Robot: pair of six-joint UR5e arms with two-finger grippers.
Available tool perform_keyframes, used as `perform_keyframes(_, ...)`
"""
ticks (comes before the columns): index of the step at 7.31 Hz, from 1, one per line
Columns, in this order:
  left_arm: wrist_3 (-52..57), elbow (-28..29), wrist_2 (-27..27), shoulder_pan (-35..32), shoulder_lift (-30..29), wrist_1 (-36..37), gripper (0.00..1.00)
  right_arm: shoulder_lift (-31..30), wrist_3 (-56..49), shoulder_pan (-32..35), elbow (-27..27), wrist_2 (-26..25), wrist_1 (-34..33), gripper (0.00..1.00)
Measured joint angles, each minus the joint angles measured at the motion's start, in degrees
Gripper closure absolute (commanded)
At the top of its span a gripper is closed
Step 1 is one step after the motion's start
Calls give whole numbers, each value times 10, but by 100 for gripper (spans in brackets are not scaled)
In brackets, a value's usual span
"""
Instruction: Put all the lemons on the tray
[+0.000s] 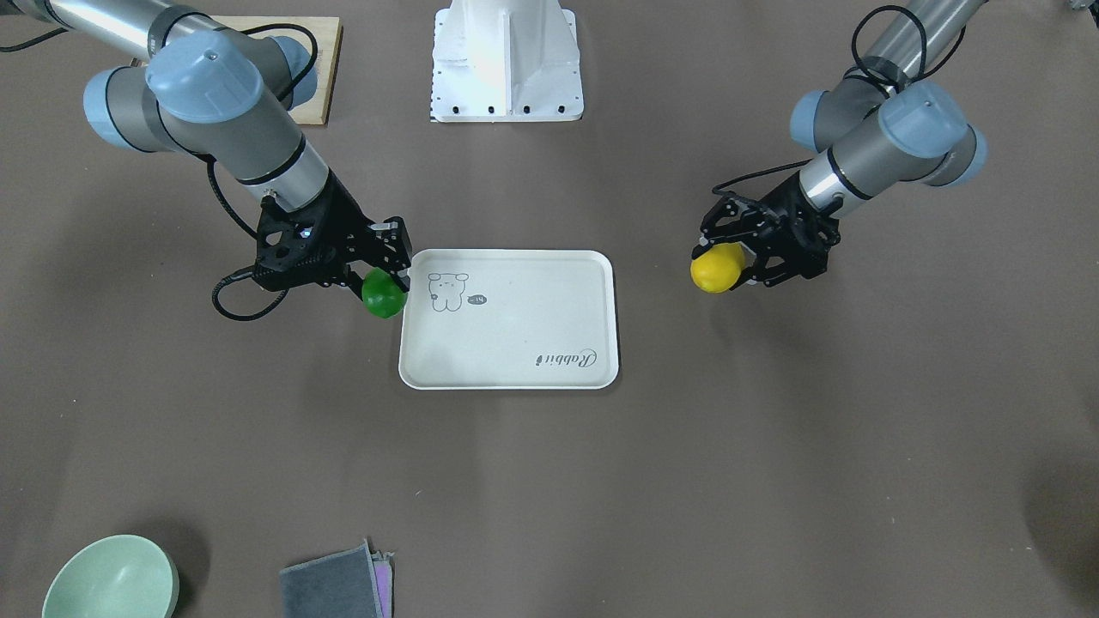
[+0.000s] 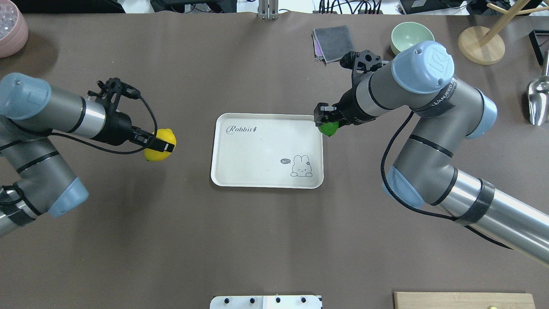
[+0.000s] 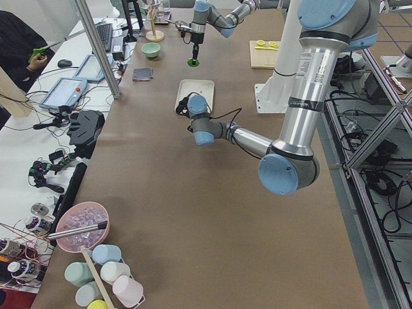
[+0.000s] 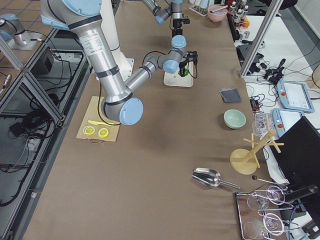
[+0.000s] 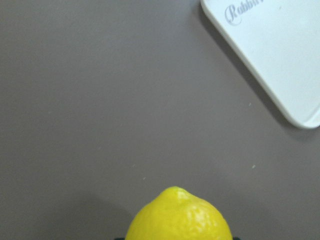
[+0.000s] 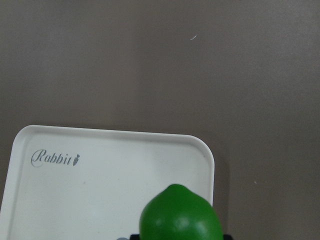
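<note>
The tray (image 2: 261, 150) lies flat at the middle of the brown table (image 2: 266, 240), and the other things stand well apart from it. A pale green bowl (image 2: 411, 36) and a folded grey cloth (image 2: 334, 43) sit at the far edge on the robot's right, with a wooden stand (image 2: 480, 45) and a metal scoop (image 2: 538, 101) beyond them. A pink bowl (image 2: 10, 32) is at the far left corner. A bamboo cutting board (image 4: 102, 125) with thin lemon slices (image 4: 96, 131) lies near the robot's base on its right. That board is half covered by the right arm in the front-facing view and cut off at the lower edge of the overhead view. In both wrist views the fingers are out of frame except for a dark sliver under each fruit. The left gripper (image 1: 730, 262) is clamped on the yellow lemon (image 1: 717, 268), which sticks out past the fingertips toward the tray. It hangs over the table well apart from the tray's short edge by the "Rabbit" script. The right gripper (image 1: 382, 275) is clenched on the green lemon (image 1: 383, 293), which hangs below its fingers at the opposite short edge, nearest the rabbit drawing (image 2: 301, 166). The right wrist view puts it over the tray's corner, while the two wide views put it just outside the rim, so I cannot tell which.
</note>
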Motion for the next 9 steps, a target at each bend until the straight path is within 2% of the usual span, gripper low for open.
perform_keyframes(3, -67, 4, 21, 5, -96, 96, 100, 49, -2, -30, -73, -43, 5, 100)
perform_keyframes(6, -88, 14, 48, 20, -144, 137, 100, 57, 1, -75, -107, -80, 26, 100)
perform_keyframes(7, -89, 23, 62, 29, -153, 141, 100, 57, 2, -83, -116, -84, 40, 1)
perform_keyframes(9, -98, 51, 102, 55, -174, 140, 100, 60, 2, -86, -122, -85, 49, 0)
